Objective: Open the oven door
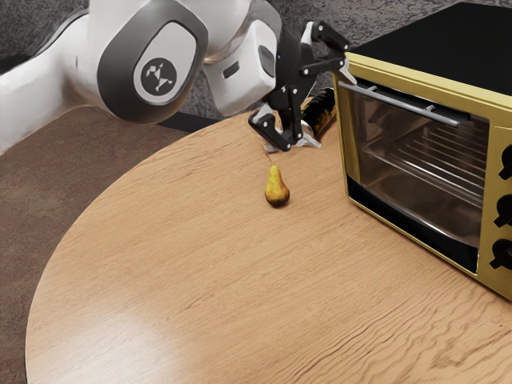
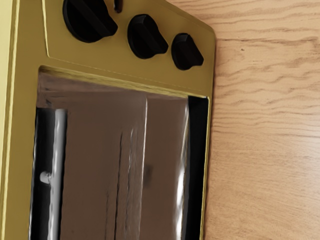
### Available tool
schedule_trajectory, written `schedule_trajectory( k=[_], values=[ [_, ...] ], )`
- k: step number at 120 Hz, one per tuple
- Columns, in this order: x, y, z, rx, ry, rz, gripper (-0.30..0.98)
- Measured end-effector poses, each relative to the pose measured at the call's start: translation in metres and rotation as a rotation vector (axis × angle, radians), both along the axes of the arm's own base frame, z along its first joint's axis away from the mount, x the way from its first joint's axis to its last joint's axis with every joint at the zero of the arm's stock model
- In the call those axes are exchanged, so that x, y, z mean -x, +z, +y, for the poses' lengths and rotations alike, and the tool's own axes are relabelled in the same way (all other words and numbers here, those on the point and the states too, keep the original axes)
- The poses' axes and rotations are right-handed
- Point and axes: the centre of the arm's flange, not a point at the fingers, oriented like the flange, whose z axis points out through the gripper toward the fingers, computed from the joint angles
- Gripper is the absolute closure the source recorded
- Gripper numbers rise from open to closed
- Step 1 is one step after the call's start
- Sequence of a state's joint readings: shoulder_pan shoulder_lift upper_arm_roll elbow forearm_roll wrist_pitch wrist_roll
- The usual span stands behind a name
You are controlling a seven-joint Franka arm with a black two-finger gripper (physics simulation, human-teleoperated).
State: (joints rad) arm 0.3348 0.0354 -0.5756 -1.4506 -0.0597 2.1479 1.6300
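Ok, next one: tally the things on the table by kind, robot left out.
Oven: 1
Pear: 1
Dark thing, partly hidden, kind unclear: 1
Total: 3

On the round wooden table (image 1: 160, 264) there is one pear (image 1: 277, 192), yellow with brown-red parts, and its thin stem is pointing up. Farther back is a dark object with yellowish marks (image 1: 322, 110), partly hidden, so I cannot tell what it is. Beyond the table are a brown floor (image 1: 48, 188) and a rough grey wall (image 1: 372, 30).
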Motion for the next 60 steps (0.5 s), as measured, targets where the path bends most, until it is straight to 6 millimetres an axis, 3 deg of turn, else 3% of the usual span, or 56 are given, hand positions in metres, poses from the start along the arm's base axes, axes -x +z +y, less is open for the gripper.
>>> schedule_trajectory(
  k=[13, 25, 37, 52, 60],
  values=[
    [-0.033, -0.022, 0.027, 0.035, -0.017, 0.007, 0.0],
    [-0.056, -0.031, 0.048, 0.061, -0.032, -0.009, 0.0],
    [-0.074, -0.034, 0.049, 0.083, -0.073, -0.039, 0.0],
    [-0.094, -0.036, 0.023, 0.092, -0.155, -0.082, 0.0],
    [-0.102, -0.039, 0.02, 0.085, -0.174, -0.095, 0.0]
  ],
)
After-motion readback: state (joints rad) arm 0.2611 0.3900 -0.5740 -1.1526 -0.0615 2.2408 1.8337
